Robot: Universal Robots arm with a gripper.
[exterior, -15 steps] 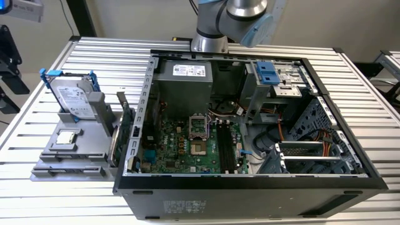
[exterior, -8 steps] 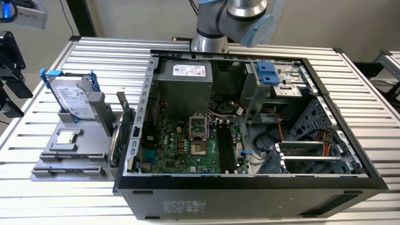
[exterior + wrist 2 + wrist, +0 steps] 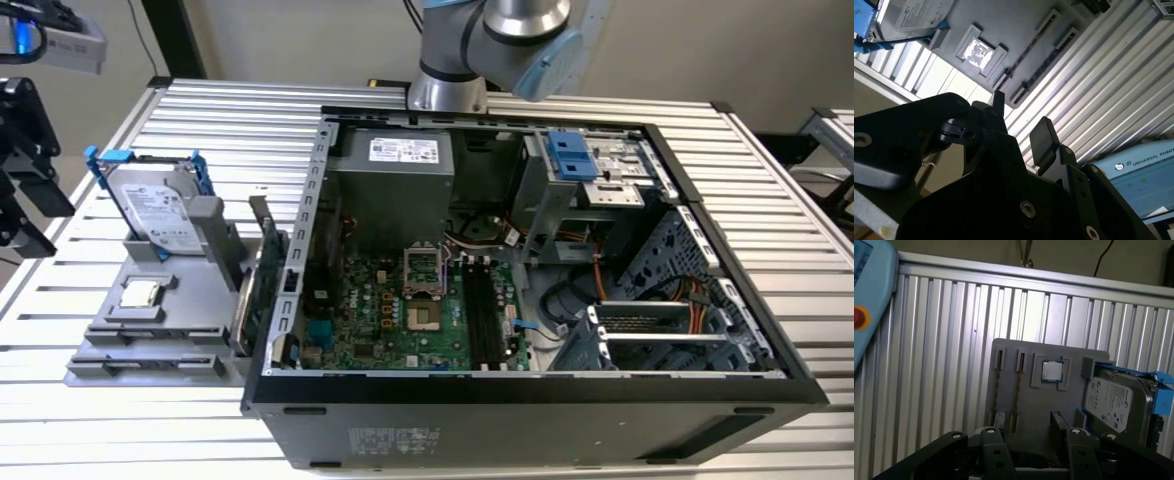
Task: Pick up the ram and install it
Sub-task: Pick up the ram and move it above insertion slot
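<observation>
Pincer (image 3: 1026, 440) apart, gripping nothing, over the gray tray (image 3: 1024, 400); ribbed table (image 3: 929, 365) open beside its edge

Shows as the ram (image 3: 274, 272): a long, narrow, flat board, seen as a thin dark strip (single chips too small to tell apart). Stands on one long edge rather than lying flat, with its length running from left to right in the exterior view. Sits on the grey holder (image 3: 147, 345) at the exterior view's left, in the slot holders at its near end. Rests to the left of the outer left wall of the open computer case (image 3: 534, 420) and roughly square to it. Keeps well apart from the long black slots (image 3: 483, 310) on the motherboard (image 3: 387, 320) inside. Not yet installed.
</observation>
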